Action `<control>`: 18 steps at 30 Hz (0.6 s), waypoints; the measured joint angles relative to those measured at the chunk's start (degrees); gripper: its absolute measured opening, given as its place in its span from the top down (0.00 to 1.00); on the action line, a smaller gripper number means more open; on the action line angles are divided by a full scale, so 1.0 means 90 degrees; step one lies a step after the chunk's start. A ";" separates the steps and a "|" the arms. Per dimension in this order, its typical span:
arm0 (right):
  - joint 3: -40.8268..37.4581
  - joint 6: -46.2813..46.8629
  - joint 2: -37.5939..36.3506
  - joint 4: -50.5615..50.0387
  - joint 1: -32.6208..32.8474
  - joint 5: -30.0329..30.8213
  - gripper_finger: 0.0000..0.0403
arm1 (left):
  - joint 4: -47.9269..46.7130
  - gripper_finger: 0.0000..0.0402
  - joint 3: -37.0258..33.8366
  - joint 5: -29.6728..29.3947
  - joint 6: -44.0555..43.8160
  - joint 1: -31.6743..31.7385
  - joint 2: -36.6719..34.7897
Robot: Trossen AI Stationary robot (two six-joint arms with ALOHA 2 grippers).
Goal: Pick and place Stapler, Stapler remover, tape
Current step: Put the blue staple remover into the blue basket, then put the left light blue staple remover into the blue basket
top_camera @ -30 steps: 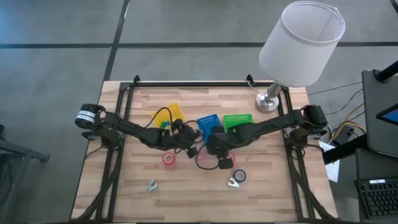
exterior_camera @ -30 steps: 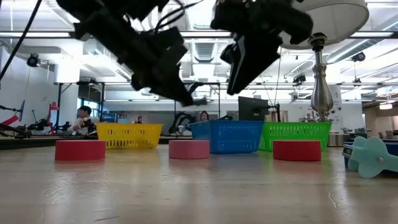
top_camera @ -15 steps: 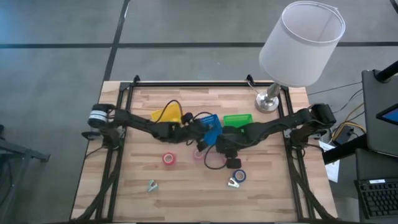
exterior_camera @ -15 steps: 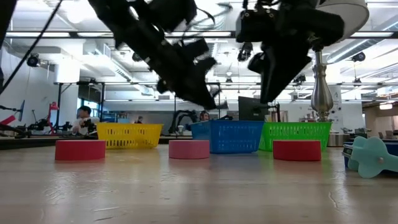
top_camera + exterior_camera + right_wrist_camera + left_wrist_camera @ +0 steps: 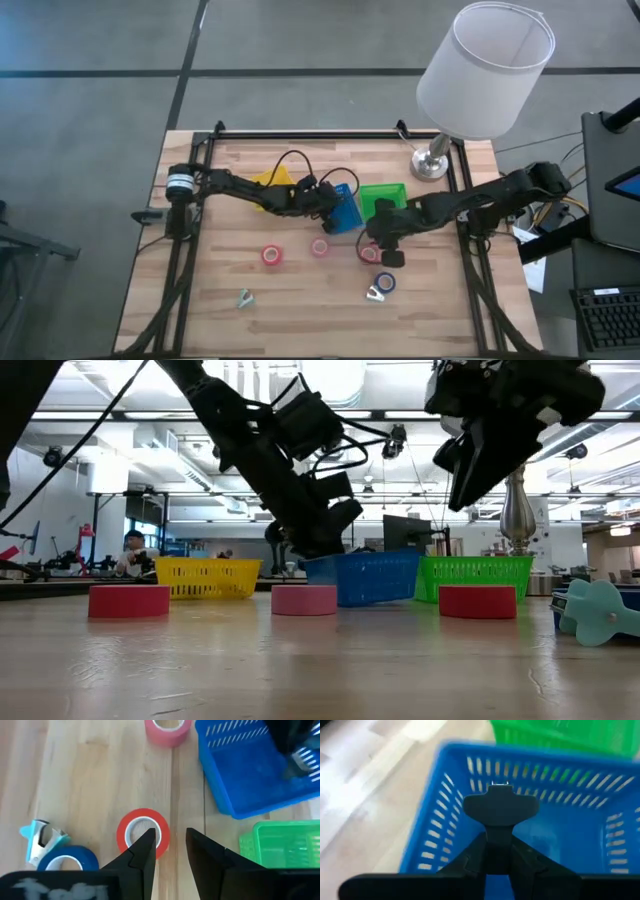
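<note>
Since a second ago your left gripper (image 5: 330, 203) has swung over to the blue basket (image 5: 343, 210), gripping a staple remover (image 5: 500, 812) above it. Your right gripper (image 5: 169, 851) has slid right and hangs slightly open over a red tape roll (image 5: 143, 832).

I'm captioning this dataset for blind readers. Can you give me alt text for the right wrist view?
The right gripper, fingers slightly apart, hangs above a red tape roll on the wooden table. Around it lie a blue tape roll touching a pale blue staple remover, a pink tape roll, a blue basket and a green basket.
</note>
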 joint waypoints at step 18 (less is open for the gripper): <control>-0.0371 -0.0717 -0.0544 0.0791 0.0000 0.0018 0.75 | -0.1069 0.68 0.0532 0.0103 0.0792 -0.0384 -0.0963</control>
